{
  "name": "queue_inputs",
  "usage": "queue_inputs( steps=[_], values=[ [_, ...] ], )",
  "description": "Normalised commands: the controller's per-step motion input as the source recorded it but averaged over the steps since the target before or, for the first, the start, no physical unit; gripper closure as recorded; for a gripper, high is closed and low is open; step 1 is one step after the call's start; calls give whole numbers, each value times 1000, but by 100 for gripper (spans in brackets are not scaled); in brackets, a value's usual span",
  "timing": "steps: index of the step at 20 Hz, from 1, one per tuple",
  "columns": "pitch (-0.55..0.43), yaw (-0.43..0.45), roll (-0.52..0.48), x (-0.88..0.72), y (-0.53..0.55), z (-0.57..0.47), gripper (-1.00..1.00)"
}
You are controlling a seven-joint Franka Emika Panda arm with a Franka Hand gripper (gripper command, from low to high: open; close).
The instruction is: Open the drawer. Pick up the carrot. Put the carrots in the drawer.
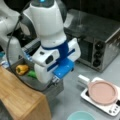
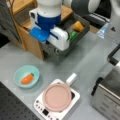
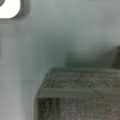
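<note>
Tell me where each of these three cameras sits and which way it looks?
Front view: looks down from above the table's side, over the cabinet, toward the toaster oven; the arm fills its middle.
Front view: looks down from the opposite side, over the bowl with the carrot; the arm hangs at top.
Wrist view: on the arm, facing straight down at the drawer front corner; no hand shows.
Shared: both front views show the open drawer, the yellow-orange pepper and the pink pan.

Soft, dim, even light; all views blurry, the wrist view perhaps the most unfocused.
</note>
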Motion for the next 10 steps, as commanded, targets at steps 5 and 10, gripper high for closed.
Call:
queue_inputs(
  steps=[5, 10],
  values=[
    [259, 39, 88, 618, -309, -66, -100],
    [237, 27, 115, 509, -251, 76, -100]
  ],
)
